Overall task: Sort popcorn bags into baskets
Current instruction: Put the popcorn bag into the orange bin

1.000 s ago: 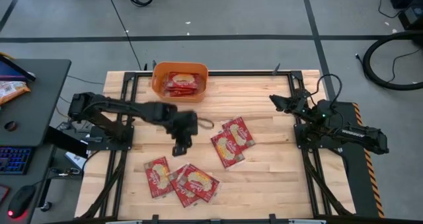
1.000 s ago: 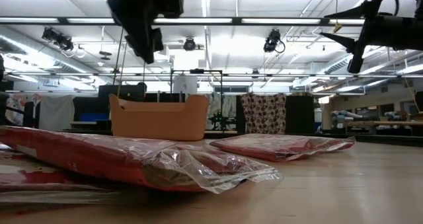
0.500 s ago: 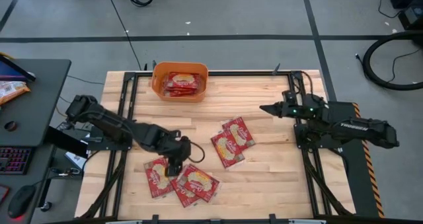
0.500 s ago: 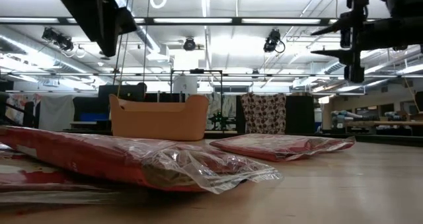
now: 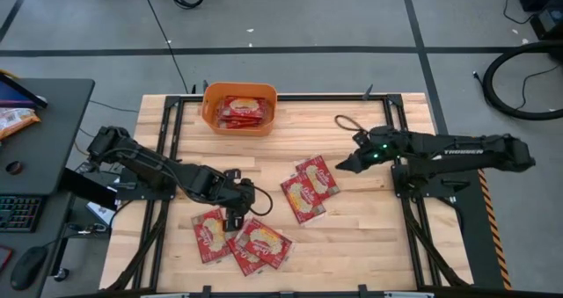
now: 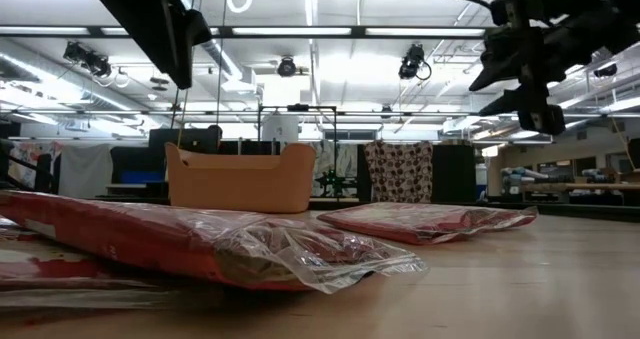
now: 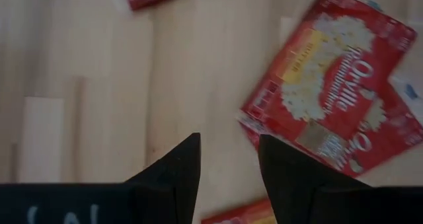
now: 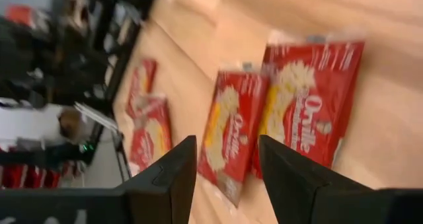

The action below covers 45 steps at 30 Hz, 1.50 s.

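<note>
1. Motion first: the right gripper [image 5: 343, 165] has swung in from its side of the table and now hangs just beside the middle pair of popcorn bags [image 5: 309, 187], fingers apart and empty.
2. The left gripper [image 5: 234, 215] has moved level toward the near cluster of bags [image 5: 242, 240], fingers parted, nothing held.
3. The orange basket [image 5: 239, 109] at the far edge already holds some packets.
4. Both arms look poised to pick; five bags remain loose.

Five flat red foil popcorn bags [image 5: 309, 188] lay loose on the one wooden table [image 5: 352, 228], more sat stacked in the single orange plastic tub [image 5: 211, 105], and two dark arms [image 5: 149, 162] stood there.
</note>
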Each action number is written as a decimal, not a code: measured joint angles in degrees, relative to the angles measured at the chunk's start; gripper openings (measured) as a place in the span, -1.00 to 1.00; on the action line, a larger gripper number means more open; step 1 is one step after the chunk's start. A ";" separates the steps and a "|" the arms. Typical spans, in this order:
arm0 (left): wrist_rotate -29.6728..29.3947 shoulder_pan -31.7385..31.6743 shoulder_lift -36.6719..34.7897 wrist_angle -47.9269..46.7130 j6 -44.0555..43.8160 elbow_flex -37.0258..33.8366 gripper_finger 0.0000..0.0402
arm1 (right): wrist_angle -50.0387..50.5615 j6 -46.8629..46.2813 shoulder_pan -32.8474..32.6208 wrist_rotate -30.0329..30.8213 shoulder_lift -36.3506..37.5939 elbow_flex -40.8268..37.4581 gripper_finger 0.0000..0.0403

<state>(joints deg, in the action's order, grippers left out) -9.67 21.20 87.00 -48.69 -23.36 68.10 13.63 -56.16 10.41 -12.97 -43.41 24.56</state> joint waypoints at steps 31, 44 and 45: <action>-3.39 -2.11 -0.13 -5.99 7.55 -0.02 -0.23 | -19.85 -22.76 -23.01 1.50 -35.60 1.75 -0.17; -3.21 -2.13 -0.15 -5.60 9.04 -0.02 -0.23 | -23.89 -26.25 -24.23 7.69 -40.68 1.75 -0.17; -3.21 -2.13 -0.15 -5.60 9.03 -0.02 -0.23 | -24.33 -26.23 -24.34 8.28 -41.13 1.75 -0.17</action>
<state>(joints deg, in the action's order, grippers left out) -12.88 19.07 86.85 -54.28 -14.34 68.07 -10.70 -82.39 -13.93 -4.69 -84.54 26.30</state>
